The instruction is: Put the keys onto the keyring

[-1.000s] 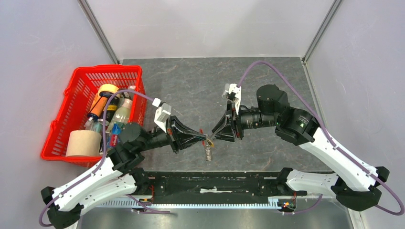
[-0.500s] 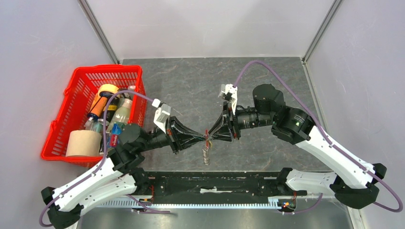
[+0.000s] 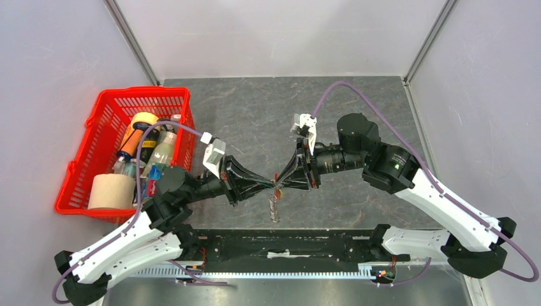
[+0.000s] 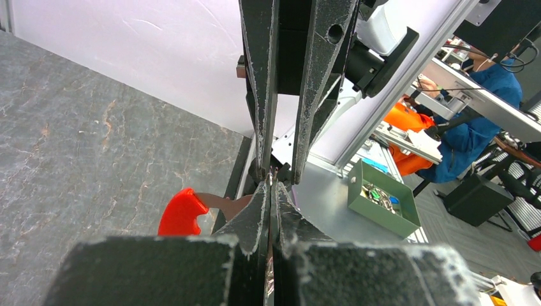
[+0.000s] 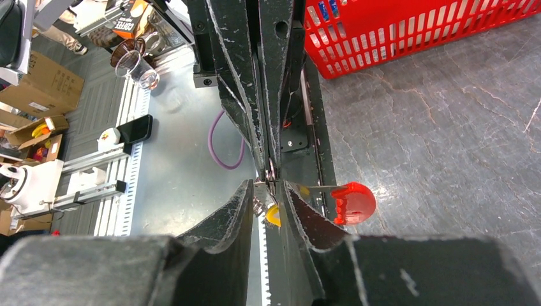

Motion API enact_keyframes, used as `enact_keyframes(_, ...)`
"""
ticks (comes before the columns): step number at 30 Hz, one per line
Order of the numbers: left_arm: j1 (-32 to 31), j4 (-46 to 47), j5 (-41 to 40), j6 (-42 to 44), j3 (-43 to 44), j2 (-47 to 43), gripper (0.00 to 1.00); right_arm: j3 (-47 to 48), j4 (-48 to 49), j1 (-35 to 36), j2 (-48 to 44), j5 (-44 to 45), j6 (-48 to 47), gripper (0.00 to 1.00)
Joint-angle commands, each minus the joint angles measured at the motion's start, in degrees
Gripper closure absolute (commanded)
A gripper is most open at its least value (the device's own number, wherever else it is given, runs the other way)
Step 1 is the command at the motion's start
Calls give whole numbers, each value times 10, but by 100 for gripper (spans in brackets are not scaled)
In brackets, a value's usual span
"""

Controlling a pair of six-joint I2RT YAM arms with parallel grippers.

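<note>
I'm looking at a grey marbled table point(image 3: 255, 115) boxed in by pale wall panels. I count two arms, one red basket point(image 3: 102, 108) at the left, one brass-yellow key point(image 5: 273, 215) and one bunch of silvery keys point(image 3: 274, 207), too small to number. The left end effector point(image 4: 270, 191) is pressed closed on the keyring point(image 4: 182, 210), held high over the table with the bunch dangling under it. The right end effector point(image 5: 266, 194) is still part open by the brass-yellow key. A second ago its tips stood off to the right; now they are close to the left one's.
</note>
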Motion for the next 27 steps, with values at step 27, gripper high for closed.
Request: enact_keyframes(27, -1, 54, -15, -23, 6, -13, 98, 2, 33, 14, 1, -4, 0, 77)
